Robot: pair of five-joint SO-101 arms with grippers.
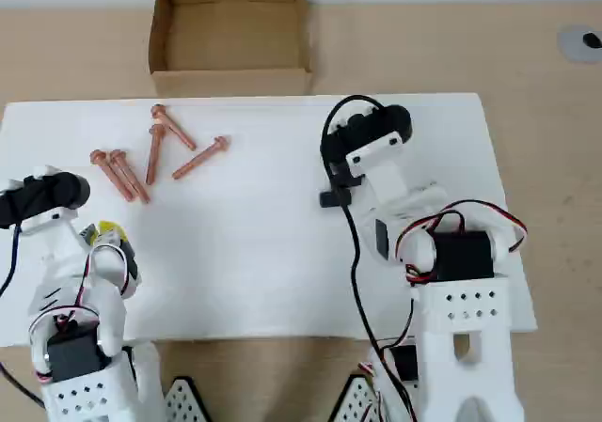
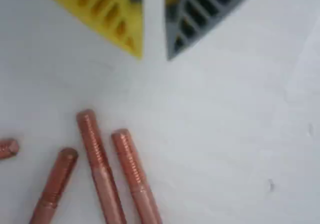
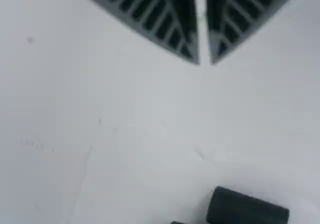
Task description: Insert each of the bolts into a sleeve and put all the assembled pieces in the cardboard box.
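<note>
The left gripper (image 2: 155, 58) hangs nearly clenched and empty, just beside five bolts (image 1: 153, 154) scattered on the white sheet (image 1: 263, 253). The box (image 1: 230, 82) sits beyond them. The right gripper (image 3: 204, 62), nearly clenched and empty, hovers near a black sleeve (image 3: 247, 211).

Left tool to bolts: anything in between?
No, bare sheet between left tool and bolts, per left wrist view.
</note>
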